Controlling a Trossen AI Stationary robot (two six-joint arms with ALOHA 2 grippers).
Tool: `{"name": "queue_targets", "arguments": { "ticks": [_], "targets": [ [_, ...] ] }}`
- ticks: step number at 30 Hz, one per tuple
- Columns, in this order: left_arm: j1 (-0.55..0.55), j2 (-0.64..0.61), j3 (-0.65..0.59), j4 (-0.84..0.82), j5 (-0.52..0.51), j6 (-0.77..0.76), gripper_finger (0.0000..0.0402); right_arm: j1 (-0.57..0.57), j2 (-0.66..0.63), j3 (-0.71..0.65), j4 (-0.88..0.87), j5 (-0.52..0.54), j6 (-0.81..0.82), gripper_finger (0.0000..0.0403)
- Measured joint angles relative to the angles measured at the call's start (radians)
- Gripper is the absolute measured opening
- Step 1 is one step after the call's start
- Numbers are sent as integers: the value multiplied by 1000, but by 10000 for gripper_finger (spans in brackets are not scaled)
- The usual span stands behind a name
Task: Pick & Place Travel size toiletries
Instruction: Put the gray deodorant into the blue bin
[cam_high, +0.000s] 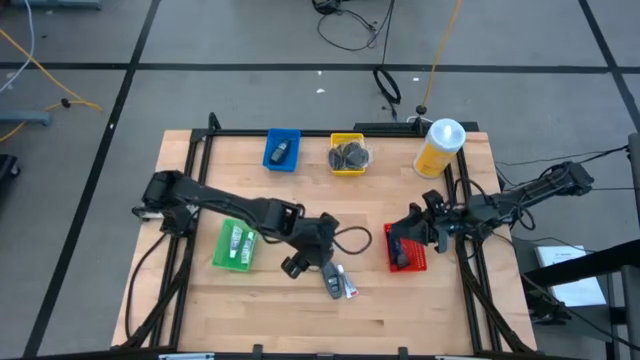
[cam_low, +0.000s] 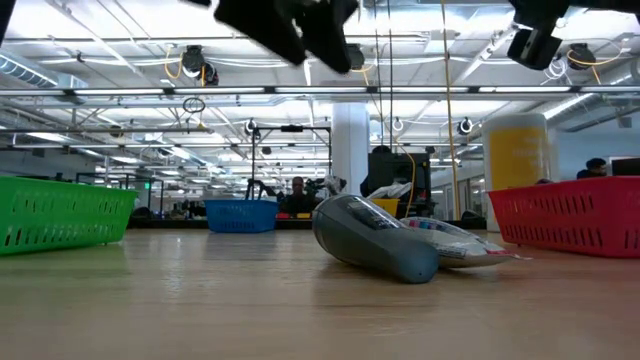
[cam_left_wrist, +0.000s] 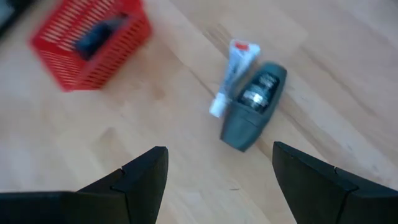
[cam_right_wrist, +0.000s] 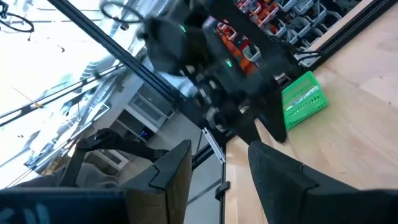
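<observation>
Lying side by side on wood: rounded grey bottle (cam_left_wrist: 252, 106), flat white tube (cam_left_wrist: 233, 74); left fingers (cam_left_wrist: 143, 177) apart, right fingers' (cam_right_wrist: 168, 168) gap unclear.

The left arm runs from the left side of the table in the high view toward the middle of the frame, elbow low, wrist bent downward. Its left gripper (cam_high: 312, 262) hangs just below centre, and in its wrist view the two dark fingers (cam_left_wrist: 144, 180) stand wide apart with nothing between them. The right arm comes in from the right edge, stretched leftward. The right gripper (cam_high: 418, 228) sits right of centre, its fingers (cam_right_wrist: 171, 171) parted and empty.
</observation>
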Motion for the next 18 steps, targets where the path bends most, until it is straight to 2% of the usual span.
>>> {"name": "queue_targets", "arguments": {
  "ticks": [9, 18],
  "targets": [
    [-36, 158, -1, 24, 51, 162, 285, 0, 38, 0, 2, 3, 28, 150],
    [-51, 246, -1, 131, 56, 260, 285, -1, 50, 0, 2, 27, 53, 150]
  ]
}}
